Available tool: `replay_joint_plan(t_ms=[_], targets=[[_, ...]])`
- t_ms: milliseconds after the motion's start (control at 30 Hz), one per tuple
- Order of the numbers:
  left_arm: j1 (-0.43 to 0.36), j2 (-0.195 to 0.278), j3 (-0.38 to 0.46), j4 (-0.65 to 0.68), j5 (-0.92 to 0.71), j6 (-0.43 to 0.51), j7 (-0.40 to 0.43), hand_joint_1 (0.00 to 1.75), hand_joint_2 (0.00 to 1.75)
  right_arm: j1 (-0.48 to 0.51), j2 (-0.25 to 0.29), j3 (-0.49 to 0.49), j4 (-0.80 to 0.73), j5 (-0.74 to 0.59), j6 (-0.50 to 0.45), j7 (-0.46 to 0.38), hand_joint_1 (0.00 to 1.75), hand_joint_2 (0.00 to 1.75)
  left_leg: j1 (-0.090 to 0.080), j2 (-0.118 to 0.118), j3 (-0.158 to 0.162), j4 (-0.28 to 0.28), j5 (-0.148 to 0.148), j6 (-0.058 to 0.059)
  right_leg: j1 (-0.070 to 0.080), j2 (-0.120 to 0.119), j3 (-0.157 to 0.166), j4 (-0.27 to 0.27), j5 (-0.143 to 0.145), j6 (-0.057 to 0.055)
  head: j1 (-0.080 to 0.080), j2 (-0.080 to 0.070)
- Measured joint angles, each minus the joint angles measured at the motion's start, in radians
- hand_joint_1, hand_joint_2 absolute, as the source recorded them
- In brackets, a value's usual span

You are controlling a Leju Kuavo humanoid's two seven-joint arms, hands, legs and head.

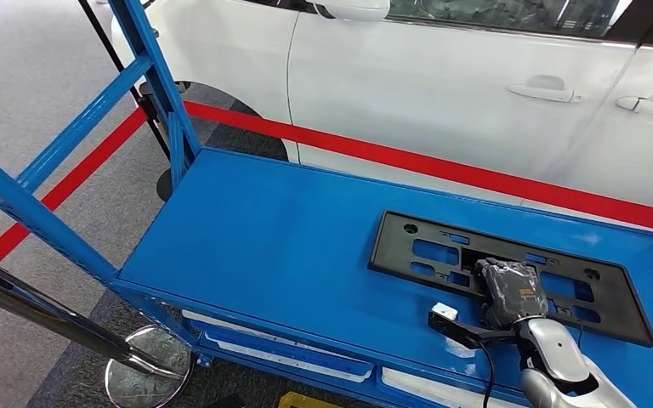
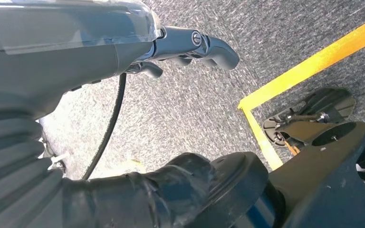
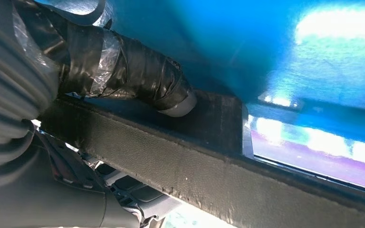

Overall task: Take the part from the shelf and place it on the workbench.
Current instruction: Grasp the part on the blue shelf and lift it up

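Note:
The part [image 1: 417,255] is a flat black plastic frame with rectangular cut-outs, lying on the right half of the blue table top [image 1: 272,238]. My right hand [image 1: 510,293], wrapped in black with a silver forearm behind it, rests on the middle of the part's near edge. In the right wrist view its taped thumb [image 3: 123,71] lies on one face of the part's black bar [image 3: 209,166] and its fingers [image 3: 123,190] sit on the other face, so it grips that edge. My left hand [image 2: 66,57] hangs over grey carpet, fingers [image 2: 204,45] and thumb [image 2: 180,185] apart, holding nothing.
A white car [image 1: 442,85] stands close behind the table, with a red barrier belt [image 1: 442,166] between them. Blue frame uprights [image 1: 161,85] rise at the table's left end. A chrome post with a round base [image 1: 149,365] stands at the near left. A yellow line [image 2: 309,66] marks the carpet.

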Motion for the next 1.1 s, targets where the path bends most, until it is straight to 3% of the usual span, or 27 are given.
replay_joint_plan(t_ms=[267, 467, 567, 633, 700, 767, 833, 867, 900, 933, 1000, 1067, 1100], targets=[[0.001, 0.000, 0.000, 0.000, -0.004, 0.043, -0.022, 0.00, 0.00, 0.018, -0.002, -0.022, -0.009, -0.009, -0.011, -0.015, 1.75, 1.75, 0.000, 0.000, 0.002, 0.001, 0.000, -0.001, -0.003, 0.000, 0.002, -0.001, 0.000, 0.000, 0.000, 0.000], [0.000, -0.004, 0.001, 0.000, 0.002, 0.091, -0.052, 0.00, 0.00, 0.045, -0.024, -0.068, -0.118, -0.055, 0.009, -0.022, 1.75, 1.75, -0.002, 0.000, 0.002, 0.001, -0.002, -0.001, -0.004, 0.000, 0.003, -0.002, 0.000, 0.001, 0.000, 0.000], [0.003, -0.005, 0.004, 0.000, 0.007, 0.091, -0.054, 0.00, 0.00, 0.059, -0.042, -0.093, -0.180, -0.124, 0.000, -0.066, 1.75, 1.75, -0.003, 0.000, 0.001, 0.002, -0.002, 0.000, -0.005, 0.000, 0.003, -0.002, 0.001, 0.001, 0.000, 0.000], [0.008, -0.004, 0.006, 0.000, 0.003, 0.100, -0.055, 0.00, 0.00, 0.067, -0.058, -0.121, -0.242, -0.179, 0.002, -0.098, 1.75, 1.75, -0.007, -0.001, 0.002, 0.000, 0.005, 0.008, -0.010, 0.001, 0.005, -0.012, 0.010, 0.011, -0.001, 0.000], [0.011, -0.004, 0.006, 0.000, -0.004, 0.106, -0.054, 0.00, 0.00, 0.072, -0.072, -0.152, -0.302, -0.209, 0.010, -0.121, 1.75, 1.75, -0.003, 0.001, 0.017, -0.034, 0.030, 0.025, -0.012, 0.002, 0.007, -0.019, 0.009, 0.022, -0.002, 0.000], [0.010, -0.008, 0.006, 0.001, -0.005, 0.110, -0.052, 0.00, 0.00, 0.077, -0.083, -0.179, -0.349, -0.222, 0.014, -0.138, 1.75, 1.75, 0.004, 0.005, 0.032, -0.070, 0.052, 0.036, -0.011, 0.001, -0.020, 0.041, -0.036, 0.025, -0.002, 0.000], [0.011, -0.011, 0.006, 0.001, -0.007, 0.113, -0.048, 0.00, 0.00, 0.089, -0.089, -0.201, -0.383, -0.225, 0.014, -0.148, 1.75, 1.75, 0.005, 0.006, 0.028, -0.070, 0.055, 0.037, -0.017, 0.001, -0.075, 0.165, -0.094, 0.032, -0.001, 0.000], [0.011, -0.012, 0.006, 0.001, -0.008, 0.114, -0.046, 0.00, 0.00, 0.099, -0.092, -0.209, -0.397, -0.224, 0.013, -0.153, 1.75, 1.75, 0.007, 0.006, 0.025, -0.064, 0.052, 0.034, -0.021, 0.000, -0.096, 0.214, -0.107, 0.038, -0.002, 0.000], [0.011, -0.013, 0.006, 0.001, -0.011, 0.115, -0.045, 0.00, 0.00, 0.108, -0.094, -0.215, -0.409, -0.222, 0.012, -0.157, 1.75, 1.75, 0.011, 0.005, 0.020, -0.054, 0.048, 0.030, -0.027, -0.001, -0.103, 0.230, -0.100, 0.045, -0.002, 0.000], [0.012, -0.015, 0.006, 0.001, -0.013, 0.117, -0.044, 0.00, 0.00, 0.116, -0.096, -0.219, -0.421, -0.219, 0.012, -0.162, 1.75, 1.75, 0.016, 0.004, 0.015, -0.042, 0.041, 0.023, -0.035, -0.003, -0.091, 0.208, -0.076, 0.054, -0.002, 0.000], [0.011, -0.017, 0.006, 0.001, -0.016, 0.121, -0.042, 0.00, 0.00, 0.124, -0.099, -0.225, -0.439, -0.213, 0.010, -0.170, 1.75, 1.75, 0.026, 0.001, -0.002, -0.006, 0.021, 0.002, -0.046, -0.007, -0.036, 0.103, -0.032, 0.074, 0.001, 0.000], [0.011, -0.017, 0.006, 0.001, -0.016, 0.124, -0.041, 0.00, 0.00, 0.129, -0.100, -0.232, -0.453, -0.207, 0.007, -0.174, 1.75, 1.75, 0.026, -0.001, -0.026, 0.034, 0.000, -0.019, -0.048, -0.002, -0.013, 0.056, -0.025, 0.071, 0.003, 0.000], [0.012, -0.016, 0.006, 0.001, -0.017, 0.124, -0.040, 0.00, 0.00, 0.132, -0.101, -0.234, -0.457, -0.200, 0.005, -0.175, 1.75, 1.75, 0.024, -0.003, -0.036, 0.047, -0.005, -0.027, -0.046, 0.001, -0.020, 0.067, -0.034, 0.060, 0.002, 0.000]])
